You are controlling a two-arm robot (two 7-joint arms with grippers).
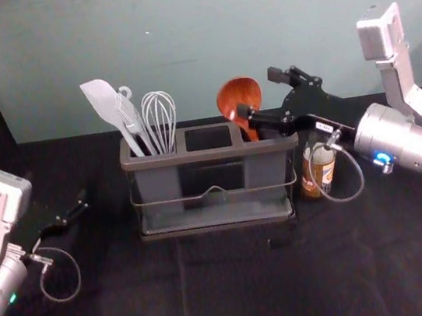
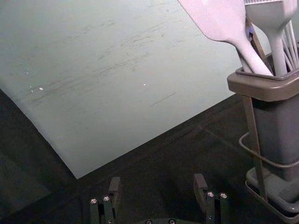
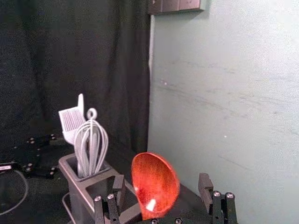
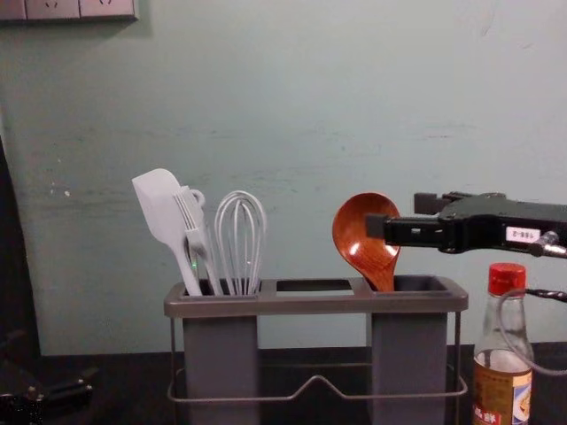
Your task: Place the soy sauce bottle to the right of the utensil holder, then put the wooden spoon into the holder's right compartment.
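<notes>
You have the wooden spoon [image 4: 356,239] standing in the right compartment [image 4: 409,354] of the utensil holder [image 4: 310,305], bowl up and leaning a little toward the holder's middle; its lower handle is hidden inside, where the compartment walls seem to do the supporting. Your right gripper [image 1: 258,93] is above that end of the holder, reaching in from the right, its jaws parted and gripping nothing. One jaw overlaps the bowl's edge in the chest view, but you can't tell whether they touch, so back it off gently, since a brush there could tip or lift the spoon. The soy sauce bottle [image 4: 503,381] stands upright on the tabletop [image 1: 215,299], just beside the holder's right end, as the task asks; its flat base should keep it steady, though the right arm passes close by and its loose cable [image 1: 360,176] could snag the neck as you withdraw. Your left gripper [image 2: 157,185] is parked off the holder's left side, jaws spread and holding nothing, leaving you room around the holder. Both placements look done, so what remains is likely a clean retreat.
</notes>
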